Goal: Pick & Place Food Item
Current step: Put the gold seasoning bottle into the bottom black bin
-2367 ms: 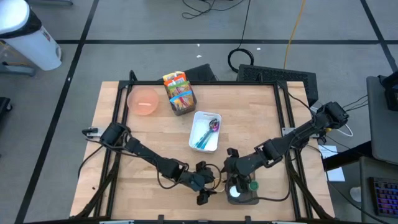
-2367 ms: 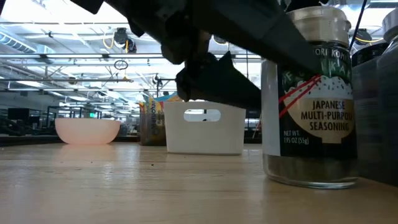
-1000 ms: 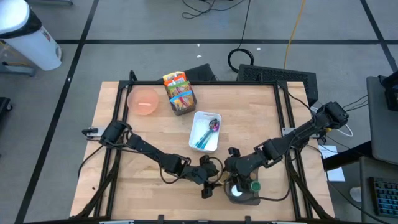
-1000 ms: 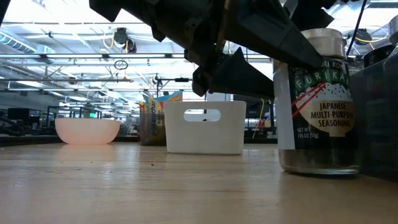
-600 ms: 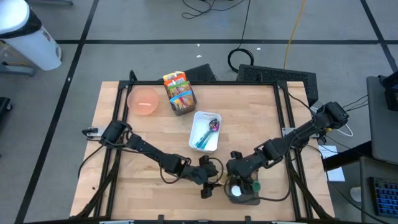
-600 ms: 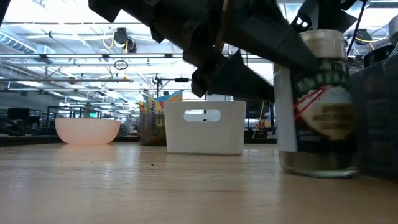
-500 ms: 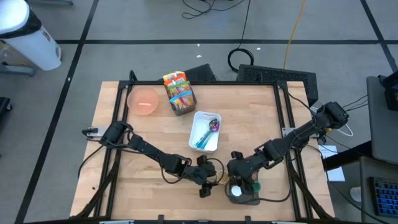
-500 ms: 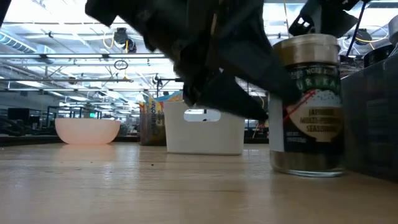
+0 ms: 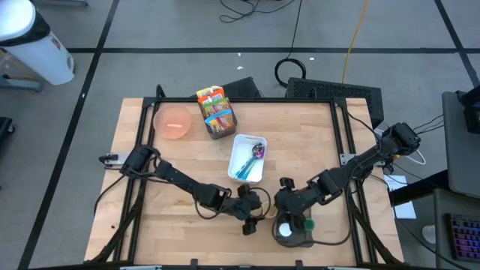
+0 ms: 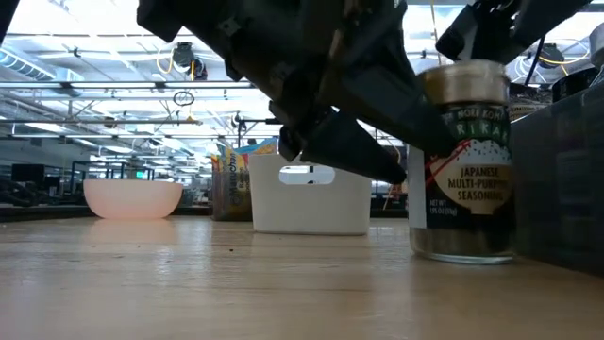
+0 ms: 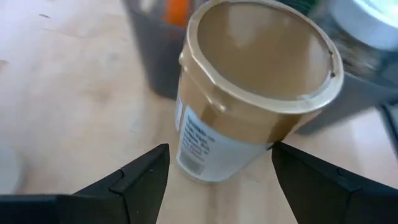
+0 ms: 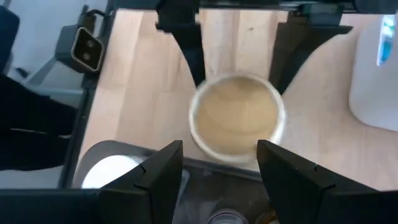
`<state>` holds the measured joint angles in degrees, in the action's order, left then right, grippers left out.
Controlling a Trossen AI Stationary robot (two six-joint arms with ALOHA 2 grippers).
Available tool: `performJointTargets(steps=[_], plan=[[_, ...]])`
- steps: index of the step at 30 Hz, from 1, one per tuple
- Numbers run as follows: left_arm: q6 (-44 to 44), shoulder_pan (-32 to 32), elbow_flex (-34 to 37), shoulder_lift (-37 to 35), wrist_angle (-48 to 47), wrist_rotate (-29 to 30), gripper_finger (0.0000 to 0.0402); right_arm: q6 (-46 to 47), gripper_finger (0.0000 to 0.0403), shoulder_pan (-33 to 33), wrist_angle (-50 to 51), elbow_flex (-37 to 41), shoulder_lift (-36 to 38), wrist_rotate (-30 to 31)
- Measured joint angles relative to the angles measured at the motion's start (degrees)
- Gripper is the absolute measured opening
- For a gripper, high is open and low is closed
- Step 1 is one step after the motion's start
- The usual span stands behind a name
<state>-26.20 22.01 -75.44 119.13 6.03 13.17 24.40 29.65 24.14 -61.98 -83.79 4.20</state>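
On the wooden table (image 9: 172, 172), left gripper (image 11: 217, 180) gapes beside seasoning jar (image 10: 464, 161); right's grip unclear.

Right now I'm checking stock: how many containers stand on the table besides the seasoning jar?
4: pink bowl far left, snack box beside it, white bin mid-table, dark organizer at the near edge. Others may be hidden.
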Motion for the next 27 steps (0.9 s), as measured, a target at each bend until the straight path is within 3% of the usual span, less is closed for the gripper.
performJointTargets(steps=[4, 12, 16, 21, 27], plan=[[-1.33, -1.34, 0.0, 0.0, -0.02, 3.79, 0.0291, 0.06, 0.0199, -0.07, 0.09, 0.01, 0.0, 1.76], [-1.51, -4.54, 0.0, 0.0, 0.1, 4.32, 0.0292, 0.59, 0.0199, -0.04, 0.13, 0.0, 0.0, 5.71], [-2.89, -5.77, 0.0, -0.05, 0.08, 0.05, 0.0292, 0.93, 0.0199, -0.4, 0.13, 0.0, 0.0, 9.15], [-6.15, -7.21, 0.0, -2.24, -0.87, -7.19, 0.0292, 1.88, 0.0199, -1.54, -0.62, 0.0, 0.05, 8.15], [-3.06, -7.57, -0.09, -8.75, -4.46, -6.39, 0.0292, 0.46, 0.0199, -2.77, -4.88, 0.01, 2.1, 7.72]])
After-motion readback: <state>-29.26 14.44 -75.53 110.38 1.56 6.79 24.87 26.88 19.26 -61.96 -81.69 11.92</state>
